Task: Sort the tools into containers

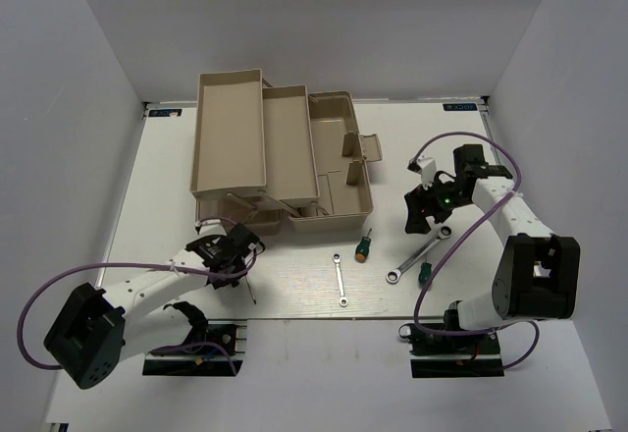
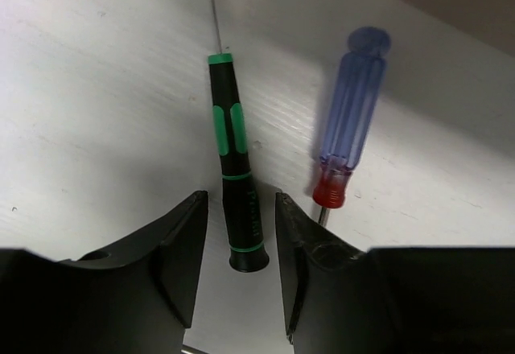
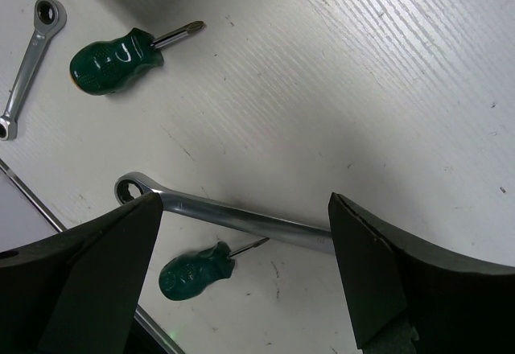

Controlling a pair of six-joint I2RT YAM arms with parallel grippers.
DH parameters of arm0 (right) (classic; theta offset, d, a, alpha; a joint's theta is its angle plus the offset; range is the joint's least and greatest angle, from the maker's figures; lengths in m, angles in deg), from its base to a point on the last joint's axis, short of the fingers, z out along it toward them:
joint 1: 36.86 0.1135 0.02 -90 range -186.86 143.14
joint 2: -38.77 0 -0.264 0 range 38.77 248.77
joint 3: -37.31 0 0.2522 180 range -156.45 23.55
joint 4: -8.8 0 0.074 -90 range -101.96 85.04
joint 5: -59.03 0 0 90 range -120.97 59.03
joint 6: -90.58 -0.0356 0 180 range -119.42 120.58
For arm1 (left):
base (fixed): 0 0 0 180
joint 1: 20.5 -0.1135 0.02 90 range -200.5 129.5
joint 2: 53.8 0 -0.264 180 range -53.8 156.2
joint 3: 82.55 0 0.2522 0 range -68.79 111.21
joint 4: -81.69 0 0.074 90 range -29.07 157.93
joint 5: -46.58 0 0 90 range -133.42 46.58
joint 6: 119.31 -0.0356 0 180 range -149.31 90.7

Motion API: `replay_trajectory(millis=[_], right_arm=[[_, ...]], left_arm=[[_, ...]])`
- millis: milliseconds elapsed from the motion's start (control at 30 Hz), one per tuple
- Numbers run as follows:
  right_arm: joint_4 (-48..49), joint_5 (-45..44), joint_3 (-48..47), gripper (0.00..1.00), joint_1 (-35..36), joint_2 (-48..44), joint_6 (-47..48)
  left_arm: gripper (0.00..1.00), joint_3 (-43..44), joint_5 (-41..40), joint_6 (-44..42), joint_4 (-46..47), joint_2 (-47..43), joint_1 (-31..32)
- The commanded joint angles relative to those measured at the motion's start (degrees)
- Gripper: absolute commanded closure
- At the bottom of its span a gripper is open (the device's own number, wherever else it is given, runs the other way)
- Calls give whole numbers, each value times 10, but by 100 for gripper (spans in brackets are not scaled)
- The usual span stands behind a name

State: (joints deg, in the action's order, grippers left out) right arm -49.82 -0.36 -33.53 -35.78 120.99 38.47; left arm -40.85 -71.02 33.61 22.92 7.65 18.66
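My left gripper point(image 1: 228, 255) is open, low over the table in front of the beige toolbox point(image 1: 334, 172). In the left wrist view its jaws point(image 2: 239, 203) straddle the butt end of the black-green precision screwdriver point(image 2: 236, 169) with a gap on each side. The blue-red screwdriver point(image 2: 348, 121) lies just right of it. My right gripper point(image 1: 432, 206) is wide open point(image 3: 245, 201) above the longer silver wrench point(image 3: 241, 219), also seen in the top view point(image 1: 417, 255). One stubby green screwdriver point(image 3: 195, 268) lies beside it and the other point(image 3: 109, 60) farther off, near the short wrench point(image 3: 28, 64).
The toolbox's two beige trays point(image 1: 231, 133) are swung open to the back left; its lower compartments point(image 1: 339, 191) sit right of them. The short wrench point(image 1: 340, 280) and a stubby screwdriver point(image 1: 364, 245) lie between the arms. White walls enclose the table.
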Motion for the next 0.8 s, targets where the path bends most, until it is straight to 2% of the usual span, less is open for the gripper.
replay_trajectory(millis=[0, 167, 300, 600, 733, 767], right_arm=[[-8, 15, -4, 11, -4, 1, 3], [-11, 17, -10, 11, -4, 6, 2], [-13, 19, -12, 11, -5, 6, 2], [-22, 24, -17, 11, -3, 1, 3], [-25, 30, -18, 11, -4, -2, 6], [-26, 31, -18, 11, -5, -2, 6]], left_arm=[[51, -6, 11, -6, 11, -4, -10], [53, -11, 22, -17, 16, 9, -21], [60, -11, 27, -24, 21, 32, -22], [89, 5, 27, -30, -9, 24, -27], [100, 29, 39, -30, -53, -17, -19], [100, 35, 45, -30, -61, -24, -19]])
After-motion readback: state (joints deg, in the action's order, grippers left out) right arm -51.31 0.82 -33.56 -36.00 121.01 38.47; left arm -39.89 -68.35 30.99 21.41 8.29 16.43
